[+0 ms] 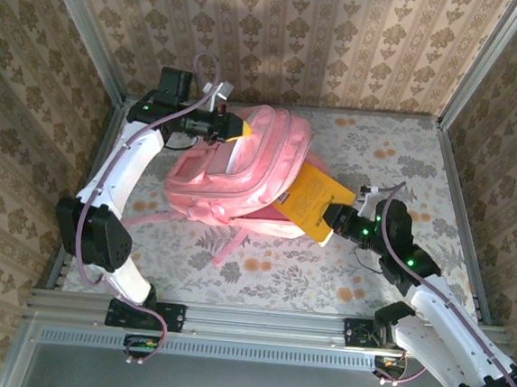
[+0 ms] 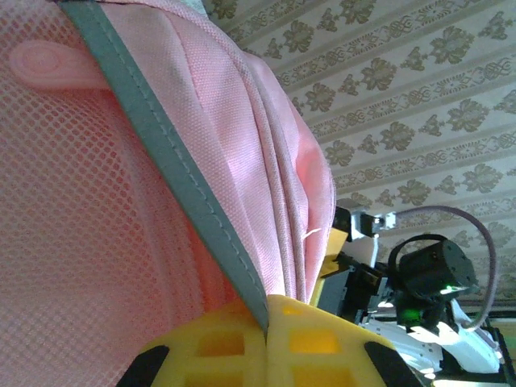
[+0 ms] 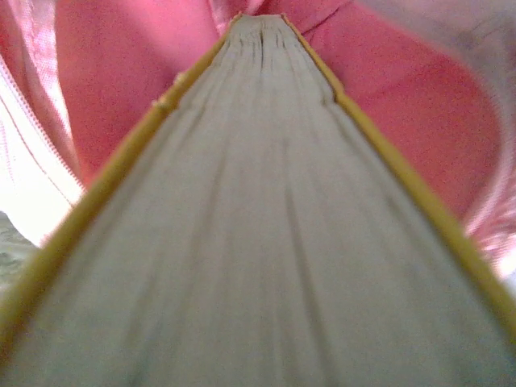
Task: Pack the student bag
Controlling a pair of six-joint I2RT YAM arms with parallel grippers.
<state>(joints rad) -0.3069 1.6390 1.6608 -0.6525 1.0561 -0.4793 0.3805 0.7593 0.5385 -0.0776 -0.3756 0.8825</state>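
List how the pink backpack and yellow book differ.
The pink backpack is soft fabric; the yellow book is stiff. The backpack dwarfs the book. The backpack lies down; the book slants into its opening. Shared: the left end effector grips the backpack, the right end effector the book.

Readable text: I find none in any view.
Yellow book [image 1: 313,198], cover: a few small dark marks seen from above, too small for me to read.
Yellow book, page edge: plain grey paper at the right wrist camera, blurred, with no lettering I can make out.
Student bag [image 1: 238,174], pink fabric: I can read no brand tag or print from above.
Student bag, mesh and grey trim: bare weave and stitching at the left wrist camera.
Left gripper [image 2: 267,316], yellow fingers: moulded grid, no marking I can read.
Wallpaper [image 1: 300,34]: repeating floral motif, no letters.
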